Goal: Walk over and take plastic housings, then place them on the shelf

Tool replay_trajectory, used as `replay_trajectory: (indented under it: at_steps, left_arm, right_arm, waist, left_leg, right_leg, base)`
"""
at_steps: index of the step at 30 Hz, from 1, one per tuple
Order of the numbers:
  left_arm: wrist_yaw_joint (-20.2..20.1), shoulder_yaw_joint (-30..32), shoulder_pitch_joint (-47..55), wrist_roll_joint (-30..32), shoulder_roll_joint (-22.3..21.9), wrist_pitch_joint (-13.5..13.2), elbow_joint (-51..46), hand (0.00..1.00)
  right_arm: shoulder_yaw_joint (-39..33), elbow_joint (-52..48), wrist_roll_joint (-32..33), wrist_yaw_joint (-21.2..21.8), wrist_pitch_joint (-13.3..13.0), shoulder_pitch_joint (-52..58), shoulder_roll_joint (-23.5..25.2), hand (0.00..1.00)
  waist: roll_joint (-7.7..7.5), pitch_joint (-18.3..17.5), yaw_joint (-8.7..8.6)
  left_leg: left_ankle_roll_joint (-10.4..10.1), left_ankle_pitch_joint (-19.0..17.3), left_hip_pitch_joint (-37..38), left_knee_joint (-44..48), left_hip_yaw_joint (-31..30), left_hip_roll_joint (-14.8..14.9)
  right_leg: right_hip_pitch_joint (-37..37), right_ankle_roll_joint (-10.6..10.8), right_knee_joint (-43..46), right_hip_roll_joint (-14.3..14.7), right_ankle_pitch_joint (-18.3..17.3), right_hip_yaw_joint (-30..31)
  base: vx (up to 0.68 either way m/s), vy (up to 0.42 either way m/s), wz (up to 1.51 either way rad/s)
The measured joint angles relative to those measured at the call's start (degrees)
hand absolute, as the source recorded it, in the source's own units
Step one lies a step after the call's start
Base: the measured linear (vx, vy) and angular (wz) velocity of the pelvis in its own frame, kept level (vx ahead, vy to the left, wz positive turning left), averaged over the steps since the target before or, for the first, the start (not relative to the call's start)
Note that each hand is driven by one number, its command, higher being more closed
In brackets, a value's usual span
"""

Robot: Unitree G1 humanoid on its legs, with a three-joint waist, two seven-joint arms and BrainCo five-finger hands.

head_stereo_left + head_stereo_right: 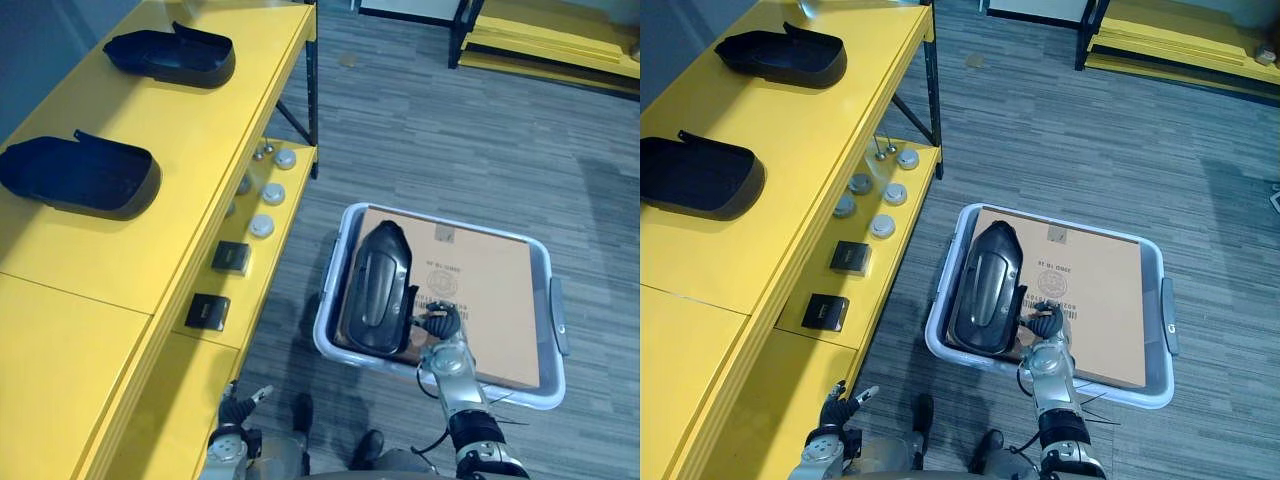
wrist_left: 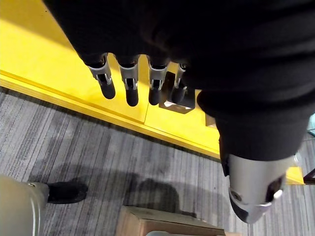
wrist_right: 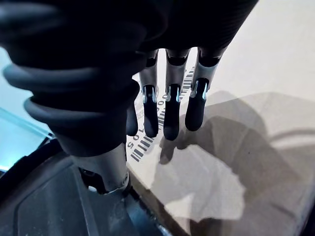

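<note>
Down at 5 o'clock, our right hand [image 1: 441,322] hovers empty, fingers straight, beside the housing [image 1: 378,288] in the bin [image 1: 548,290], probably lining up a grab. Our left hand [image 2: 129,81] hangs loose, holding nothing.

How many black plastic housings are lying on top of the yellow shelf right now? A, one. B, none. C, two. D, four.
C: two lie on top of the yellow shelf, the far housing and the near housing; a third housing lies in the crate on the floor.
</note>
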Motion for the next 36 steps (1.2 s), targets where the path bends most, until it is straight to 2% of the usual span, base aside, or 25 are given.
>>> replay_trajectory:
  at_steps: [9, 18, 23, 30, 36]
  left_arm:
    - [0.0, 0.0, -0.2, 0.0, 0.0, 0.0, 0.0, 0.0]
    - [0.0, -0.2, -1.8, -0.2, 0.0, 0.0, -1.5, 0.0]
    - [0.2, -3.8, -1.8, -0.1, -0.2, -0.1, -8.5, 0.0]
    - [0.5, -10.1, -1.9, 0.9, -1.3, -0.7, -20.0, 0.0]
    - [1.5, -13.9, -1.8, 1.0, -2.7, -2.0, -35.7, 0.0]
  right_arm:
    - [1.1, 1.8, 2.1, 1.2, 0.0, -2.0, 0.0, 1.0]
    - [1.2, -2.0, 4.4, 1.1, -1.1, -3.0, 0.1, 1.0]
    - [1.4, -12.0, 4.6, 0.2, -1.7, 0.0, -0.3, 1.0]
    - [2.9, -24.0, 4.7, -2.0, -4.2, 5.6, -0.2, 1.0]
    - [6.7, -34.8, 4.1, -4.1, -5.1, 7.4, -0.1, 1.0]
  waist:
    - [-0.08, 0.0, 0.58]
    - [-0.49, 0.3, -0.29]
    - [-0.69, 0.4, -0.16]
    - [-0.7, 0.4, -0.3]
    - [-0.72, 0.3, -0.41]
  left_leg:
    - [0.1, 0.1, -0.4, 0.0, -0.1, -0.1]
    - [0.1, 0.1, 0.1, 0.0, 1.3, 0.0]
    - [0.1, 0.1, 0.0, 0.0, 1.2, 0.0]
    - [0.1, 0.0, 0.0, 0.2, 1.1, 0.0]
    - [0.2, 0.0, 0.4, 1.0, 0.5, 0.0]
  right_leg:
    - [-0.2, 0.0, -0.2, 0.0, 0.0, -0.5]
    - [-0.2, 0.0, -0.3, -0.1, 0.2, 0.9]
    - [-0.2, 0.0, -0.4, -0.1, 0.3, 1.0]
    - [-0.2, 0.0, -0.3, 0.0, 0.2, 1.2]
    - [0.6, -0.3, -0.1, 0.0, 0.0, 1.0]
  base:
    - [0.0, 0.005, 0.04]
    - [0.0, 0.003, -0.07]
    - [0.0, 0.0, 0.0]
    - [0.0, 0.0, -0.01]
    - [-0.01, -0.006, 0.03]
